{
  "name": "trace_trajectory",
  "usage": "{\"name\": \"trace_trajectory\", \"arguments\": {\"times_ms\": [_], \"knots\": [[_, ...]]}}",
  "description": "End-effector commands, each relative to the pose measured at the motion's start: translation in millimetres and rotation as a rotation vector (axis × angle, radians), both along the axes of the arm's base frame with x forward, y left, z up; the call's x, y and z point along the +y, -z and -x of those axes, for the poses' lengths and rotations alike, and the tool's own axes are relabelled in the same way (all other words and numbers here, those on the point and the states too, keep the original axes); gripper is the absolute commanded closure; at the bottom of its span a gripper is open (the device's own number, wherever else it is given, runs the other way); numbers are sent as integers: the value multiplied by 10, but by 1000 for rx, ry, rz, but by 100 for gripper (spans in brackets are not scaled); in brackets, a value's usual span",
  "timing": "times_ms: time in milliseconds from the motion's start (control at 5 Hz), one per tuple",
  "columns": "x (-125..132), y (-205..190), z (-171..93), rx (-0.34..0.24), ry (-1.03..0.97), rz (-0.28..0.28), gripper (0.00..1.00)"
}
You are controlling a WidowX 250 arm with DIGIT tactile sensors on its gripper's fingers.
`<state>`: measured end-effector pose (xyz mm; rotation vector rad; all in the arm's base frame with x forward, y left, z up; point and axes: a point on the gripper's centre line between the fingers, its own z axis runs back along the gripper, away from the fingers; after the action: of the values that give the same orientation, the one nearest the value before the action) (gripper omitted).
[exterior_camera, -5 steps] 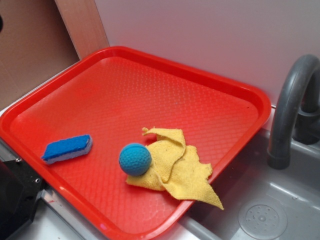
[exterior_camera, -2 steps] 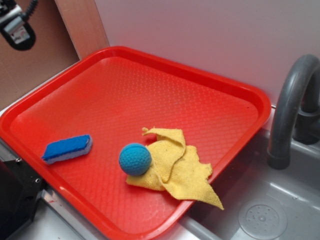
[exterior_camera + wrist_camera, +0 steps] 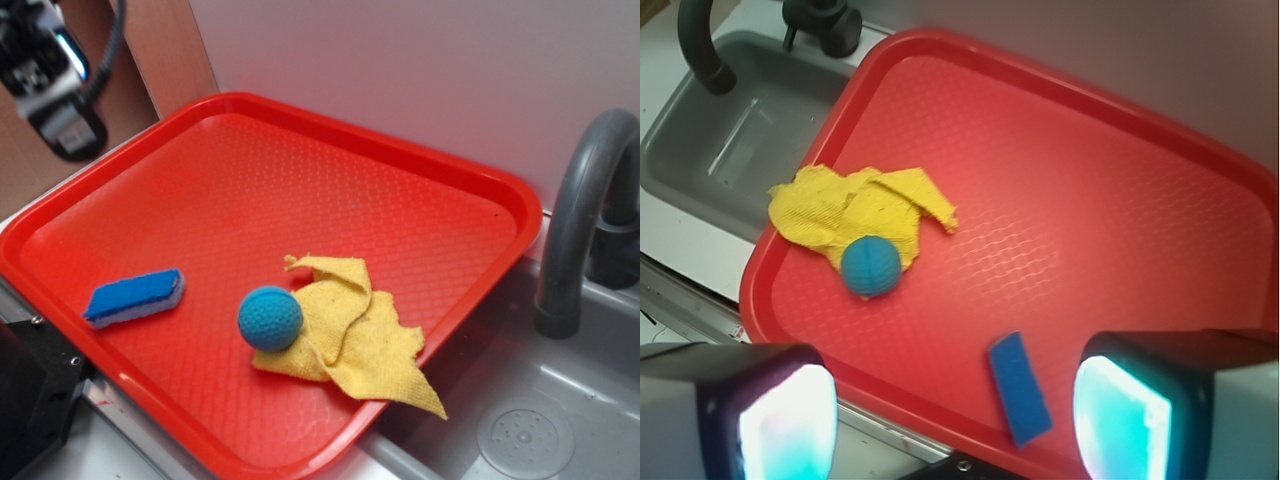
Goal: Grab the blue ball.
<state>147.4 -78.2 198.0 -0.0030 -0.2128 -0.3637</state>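
Observation:
The blue ball (image 3: 270, 318) (image 3: 871, 266) is small, round and knitted. It rests on the red tray (image 3: 330, 190) against the left edge of a crumpled yellow cloth (image 3: 355, 335) (image 3: 845, 212). My gripper (image 3: 50, 85) (image 3: 955, 425) is high above the tray's far left corner, well away from the ball. In the wrist view its two fingers (image 3: 1120, 420) stand wide apart with nothing between them. The ball lies far ahead of them, up and to the left.
A blue-and-white sponge (image 3: 135, 296) (image 3: 1019, 388) lies flat near the tray's left front edge. A grey sink (image 3: 530, 420) with a curved faucet (image 3: 580, 215) sits right of the tray. The cloth's corner hangs over the tray rim toward the sink.
The gripper has come into the exterior view at the top left and moved down and right toward the tray. Ball, cloth and sponge have not moved.

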Motion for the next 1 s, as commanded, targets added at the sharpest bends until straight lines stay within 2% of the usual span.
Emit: {"name": "trace_trajectory", "arguments": {"times_ms": [0, 200, 400, 600, 800], "knots": [[-190, 386, -132, 3, -87, 23, 0], [-247, 606, -252, 32, -61, 99, 0], [-341, 852, -341, 74, 20, 117, 0], [-343, 1023, -389, 106, 42, 112, 0], [-356, 1158, -404, 126, 123, 178, 0]]}}
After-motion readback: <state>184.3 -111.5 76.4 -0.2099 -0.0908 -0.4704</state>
